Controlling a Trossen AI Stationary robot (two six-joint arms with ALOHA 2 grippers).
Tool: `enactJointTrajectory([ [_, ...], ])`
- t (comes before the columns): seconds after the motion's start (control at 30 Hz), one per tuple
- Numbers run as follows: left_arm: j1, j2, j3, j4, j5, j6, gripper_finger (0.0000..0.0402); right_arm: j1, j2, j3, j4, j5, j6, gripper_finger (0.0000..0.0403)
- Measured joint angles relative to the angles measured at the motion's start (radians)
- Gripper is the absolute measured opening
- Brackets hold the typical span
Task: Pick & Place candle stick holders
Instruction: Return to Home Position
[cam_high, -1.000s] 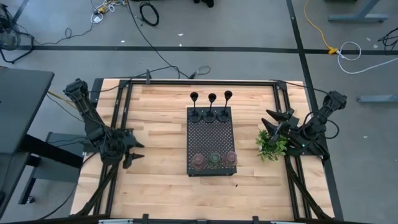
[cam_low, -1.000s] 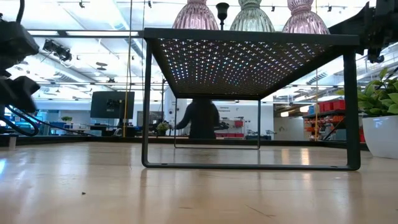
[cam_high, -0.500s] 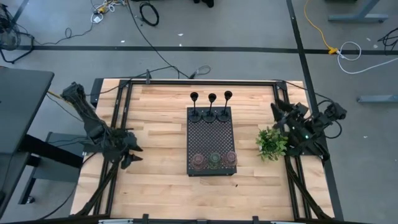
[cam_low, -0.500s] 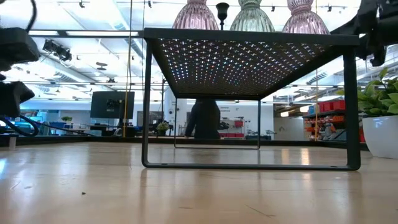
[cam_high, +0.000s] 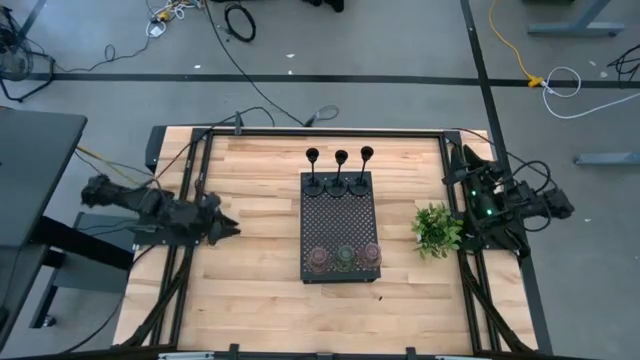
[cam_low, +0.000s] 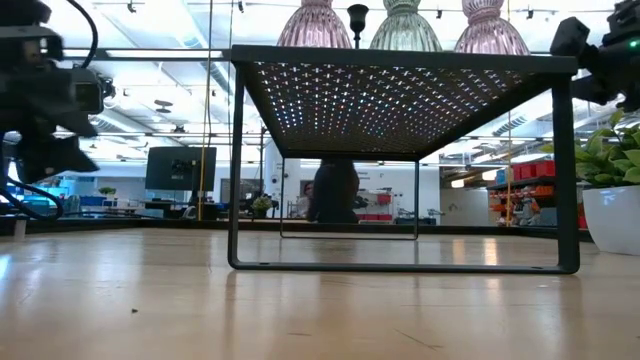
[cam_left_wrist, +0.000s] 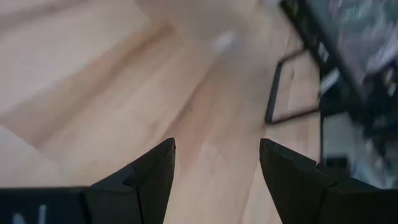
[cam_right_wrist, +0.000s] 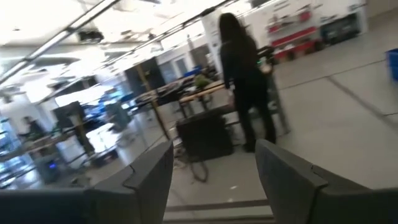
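Three slim black candle stick holders (cam_high: 340, 170) stand in a row at the far end of the black perforated tray (cam_high: 339, 215). Two pinkish squat holders (cam_high: 318, 260) (cam_high: 370, 255) and an olive one (cam_high: 345, 258) stand at its near end; their lower parts show in the low view (cam_low: 405, 25). My left gripper (cam_high: 228, 228) is open and empty over the table left of the tray; it also shows in the left wrist view (cam_left_wrist: 217, 162). My right gripper (cam_high: 460, 162) is open and empty at the table's right edge, facing the room (cam_right_wrist: 214, 162).
A small green plant (cam_high: 437, 230) in a white pot (cam_low: 610, 215) stands right of the tray. The tray stands on thin legs (cam_low: 236, 170) above the wooden table (cam_high: 250, 300). A person (cam_right_wrist: 245, 93) stands in the room beyond the table.
My left arm has stretched out low from the table's left side, and its gripper has gone a little toward the far edge and the tray. My right gripper has drawn away from the plant toward the table's far right corner and turned to face the room.
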Motion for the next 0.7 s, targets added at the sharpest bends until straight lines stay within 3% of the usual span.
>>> enactJointTrajectory([
  [0.2,0.164,-0.065,0.000,0.013,-0.004,-0.001,0.0236,-0.110,0.000,0.000,0.001,0.000,0.000,0.0229],
  [0.43,0.217,-0.065,0.000,0.019,-0.001,0.000,0.0236,-0.141,0.003,0.000,-0.005,-0.001,0.000,0.0229],
  [0.7,0.263,-0.065,-0.009,0.041,0.139,0.000,0.0236,-0.141,0.004,0.000,-0.005,-0.001,0.000,0.0229],
])
